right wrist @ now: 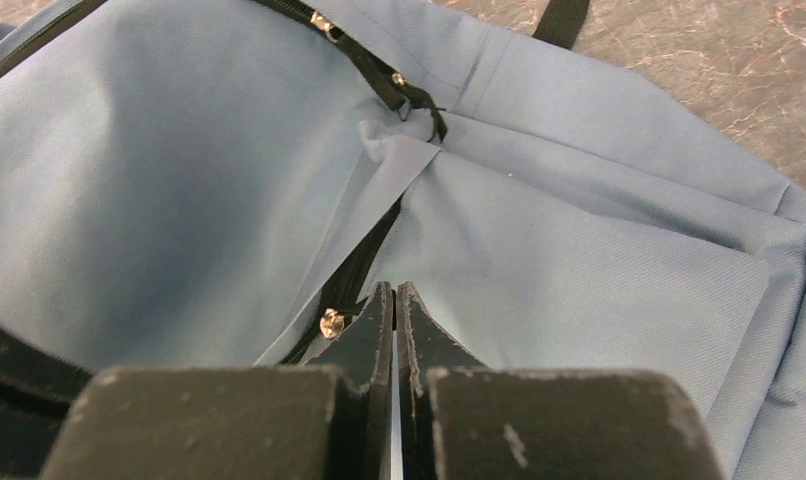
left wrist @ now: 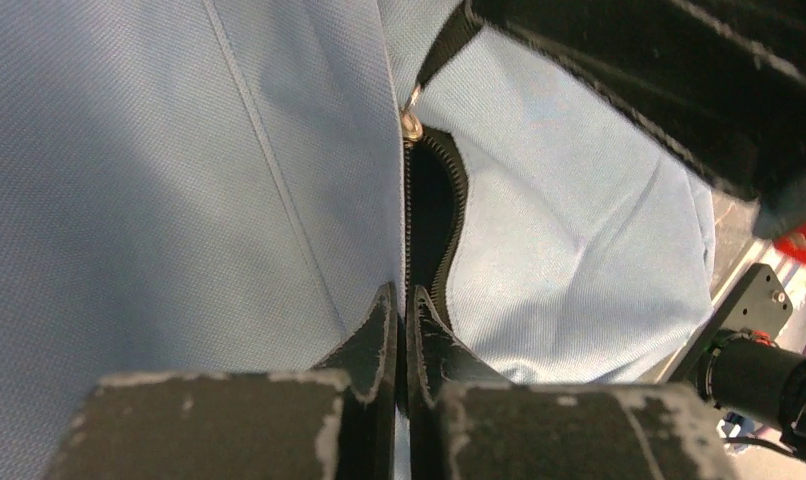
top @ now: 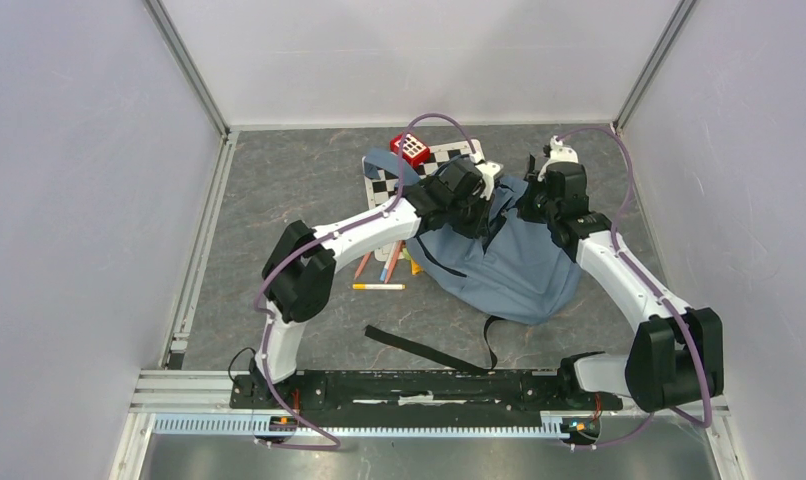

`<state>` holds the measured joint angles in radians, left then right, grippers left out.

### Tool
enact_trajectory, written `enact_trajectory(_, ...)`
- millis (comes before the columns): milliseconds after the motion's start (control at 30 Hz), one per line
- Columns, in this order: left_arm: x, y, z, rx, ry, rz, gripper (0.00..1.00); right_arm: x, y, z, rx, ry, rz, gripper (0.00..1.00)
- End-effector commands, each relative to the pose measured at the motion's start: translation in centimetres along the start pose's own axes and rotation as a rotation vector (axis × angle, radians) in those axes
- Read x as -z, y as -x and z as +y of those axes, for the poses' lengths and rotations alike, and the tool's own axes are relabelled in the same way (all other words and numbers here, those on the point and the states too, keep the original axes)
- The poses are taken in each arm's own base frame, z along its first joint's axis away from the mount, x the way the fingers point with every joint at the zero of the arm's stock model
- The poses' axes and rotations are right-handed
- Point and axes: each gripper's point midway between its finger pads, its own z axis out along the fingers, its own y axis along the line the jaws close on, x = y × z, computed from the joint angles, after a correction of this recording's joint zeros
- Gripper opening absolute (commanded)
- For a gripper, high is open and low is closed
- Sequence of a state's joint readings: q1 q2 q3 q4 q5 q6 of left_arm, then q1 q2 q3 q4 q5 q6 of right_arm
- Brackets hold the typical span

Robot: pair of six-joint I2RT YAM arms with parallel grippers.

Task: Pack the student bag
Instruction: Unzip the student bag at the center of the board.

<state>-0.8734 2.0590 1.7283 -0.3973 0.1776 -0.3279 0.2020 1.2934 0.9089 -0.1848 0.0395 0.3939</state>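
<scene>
Jaws of the left claw [left wrist: 401, 300] stand closed to a thin slit, tips set right on the zip line of the bag [top: 524, 265]. Whether they nip cloth I cannot tell. From those tips, in the left wrist view, the open zip mouth [left wrist: 434, 215] runs straight away toward 12 o'clock as a narrow dark gap. It ends at the metal slider [left wrist: 411, 125].

The right claw [right wrist: 394, 292] is closed just as tight against the blue cloth. A small metal zip pull [right wrist: 330, 323] sits just beside its tip at 8 o'clock, and folds of cloth run toward the tips; it seems to pinch the pull's dark tab.

From above, the bag lies flat on the table [top: 279, 190], right of centre. Both claws are at its far edge, the left near 11 o'clock and the right near 1 o'clock.

The mouth is long and slim, so the coming move likely means drawing its lips apart across that axis. The pens [top: 379, 270] lie at 9 o'clock of the bag, nearer the left arm.
</scene>
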Motion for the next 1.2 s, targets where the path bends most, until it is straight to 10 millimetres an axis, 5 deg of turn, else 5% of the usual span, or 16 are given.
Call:
enact_trajectory(0,3.0,1.0,-1.4,-0.068,-0.067,-0.054,0.02,-0.2,5.0,-1.1,0.006,-0.081,-0.137,0.00)
enact_trajectory(400,3.5,-2.3,-1.3,-0.078,-0.102,0.019,0.02,-2.3,8.2,-2.9,0.019,-0.153,-0.175,0.00)
enact_trajectory(600,3.8,-2.4,-1.2,-0.072,-0.099,0.016,0.02,-2.9,8.7,-3.6,0.028,-0.158,-0.171,0.00)
enact_trajectory(767,3.7,-1.1,-1.2,-0.040,-0.069,-0.002,0.03,-2.7,9.1,-2.0,0.068,-0.071,-0.152,0.00)
enact_trajectory(833,3.6,-0.7,-0.9,-0.016,-0.038,-0.004,0.05,-2.2,9.1,-1.4,0.075,-0.044,-0.126,0.14)
enact_trajectory(900,3.3,-0.3,-0.6,0.011,-0.017,-0.007,0.05,-1.6,8.7,-1.3,0.072,-0.044,-0.100,0.46)
enact_trajectory(967,3.1,-0.1,-0.5,0.043,-0.014,-0.009,0.05,-0.7,8.3,-1.6,0.062,-0.059,-0.075,0.69)
enact_trajectory(1167,3.0,-0.1,-0.9,0.071,-0.042,-0.010,0.02,1.8,3.8,-1.9,0.010,-0.090,0.059,0.88)
